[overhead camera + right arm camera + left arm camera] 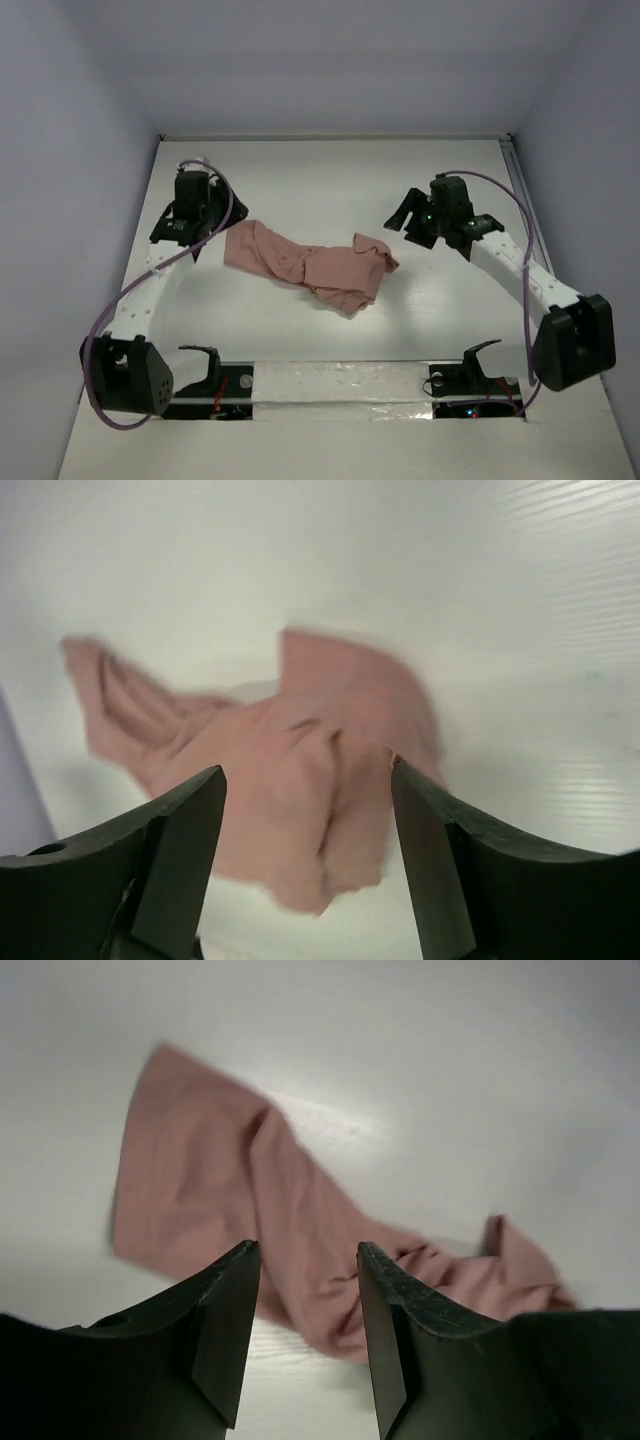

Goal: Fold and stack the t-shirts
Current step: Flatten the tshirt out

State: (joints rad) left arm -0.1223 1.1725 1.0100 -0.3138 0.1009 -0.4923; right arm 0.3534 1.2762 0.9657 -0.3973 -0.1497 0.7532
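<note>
A salmon-pink t-shirt (315, 265) lies crumpled in a long bunch across the middle of the white table. My left gripper (198, 236) hovers just off the shirt's left end. In the left wrist view this gripper (308, 1250) is open, with nothing between its fingers, and the t-shirt (230, 1180) spreads on the table beyond them. My right gripper (403, 212) hangs just right of the shirt's right end, apart from it. Seen from the right wrist, that gripper (306, 770) stands wide open and empty, with the blurred t-shirt (300, 780) below and past its tips.
Grey walls close in the table (330, 180) at the back and on both sides. A white strip (340, 385) runs along the near edge between the two arm bases. A thin rail (518, 190) follows the right edge.
</note>
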